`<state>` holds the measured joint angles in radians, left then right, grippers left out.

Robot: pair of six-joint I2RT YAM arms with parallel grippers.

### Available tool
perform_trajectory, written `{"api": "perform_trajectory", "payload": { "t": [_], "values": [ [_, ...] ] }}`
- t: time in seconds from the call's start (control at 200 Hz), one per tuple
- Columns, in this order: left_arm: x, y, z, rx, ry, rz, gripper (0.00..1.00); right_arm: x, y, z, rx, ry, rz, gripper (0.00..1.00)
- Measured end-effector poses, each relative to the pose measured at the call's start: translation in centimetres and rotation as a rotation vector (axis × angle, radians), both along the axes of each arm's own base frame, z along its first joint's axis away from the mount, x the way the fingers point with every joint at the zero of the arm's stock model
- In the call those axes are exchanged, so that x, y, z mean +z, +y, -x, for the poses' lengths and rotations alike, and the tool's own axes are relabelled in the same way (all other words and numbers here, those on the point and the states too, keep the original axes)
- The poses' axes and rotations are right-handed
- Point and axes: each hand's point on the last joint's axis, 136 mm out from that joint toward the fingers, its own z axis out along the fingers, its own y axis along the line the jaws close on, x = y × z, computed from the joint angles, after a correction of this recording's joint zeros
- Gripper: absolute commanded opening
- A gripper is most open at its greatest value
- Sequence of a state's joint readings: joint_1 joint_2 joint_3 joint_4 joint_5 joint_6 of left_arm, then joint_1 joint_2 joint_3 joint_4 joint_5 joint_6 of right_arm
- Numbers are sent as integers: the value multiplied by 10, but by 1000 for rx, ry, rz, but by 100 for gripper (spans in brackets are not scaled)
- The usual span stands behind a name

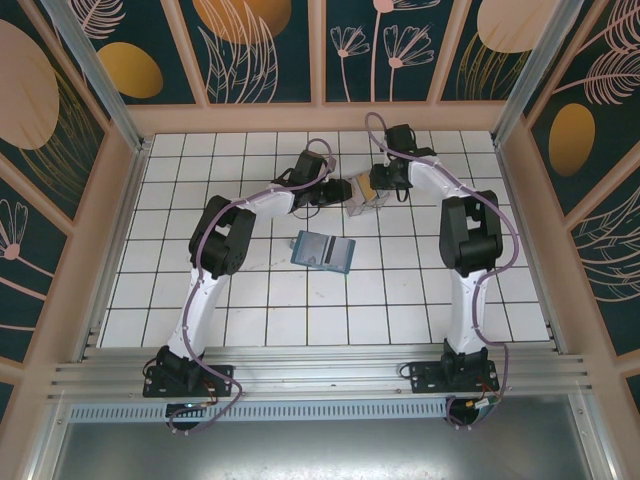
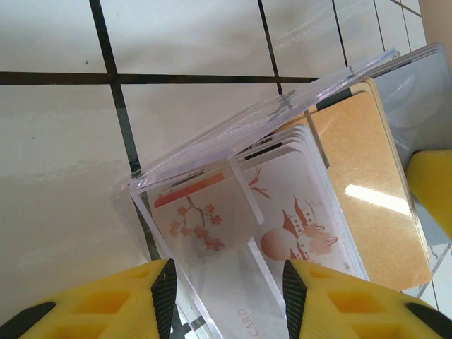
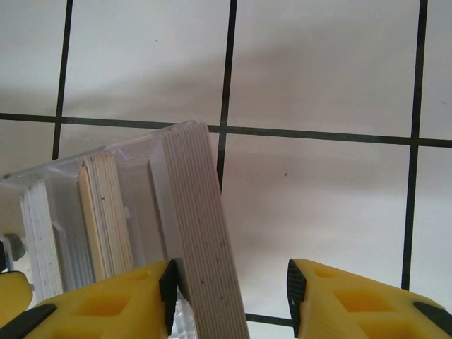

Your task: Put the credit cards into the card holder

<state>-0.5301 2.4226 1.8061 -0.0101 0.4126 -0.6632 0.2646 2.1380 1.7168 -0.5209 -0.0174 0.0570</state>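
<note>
At the upper centre of the top view, both arms meet at a clear case (image 2: 212,141) of credit cards (image 3: 201,233). The left gripper (image 2: 229,304) appears clamped on the case's near end. The right gripper (image 3: 229,296) stands half-open astride 1 stack, which runs lengthwise up-frame, touching the left-of-frame pad and clear of the other. The card holder (image 1: 322,251) lies open just below, slightly nearer the left arm.

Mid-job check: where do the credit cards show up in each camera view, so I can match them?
Top external: credit cards just above centre, up-right of the card holder.
Left wrist: credit cards centre to right, face-up in a clear case.
Right wrist: credit cards lower left, edge-on in that case.
Shared landmark: the white, black-gridded table.
</note>
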Motion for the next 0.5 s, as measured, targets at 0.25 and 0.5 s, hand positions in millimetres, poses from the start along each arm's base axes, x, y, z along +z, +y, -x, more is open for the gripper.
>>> {"api": "perform_trajectory", "payload": {
  "t": [0.25,0.5],
  "values": [
    [0,0,0,1,0,0,46,2,-2,-1,-7,-5,10,46],
    [0,0,0,0,0,0,46,12,-5,-2,-15,-28,18,44]
  ]
}}
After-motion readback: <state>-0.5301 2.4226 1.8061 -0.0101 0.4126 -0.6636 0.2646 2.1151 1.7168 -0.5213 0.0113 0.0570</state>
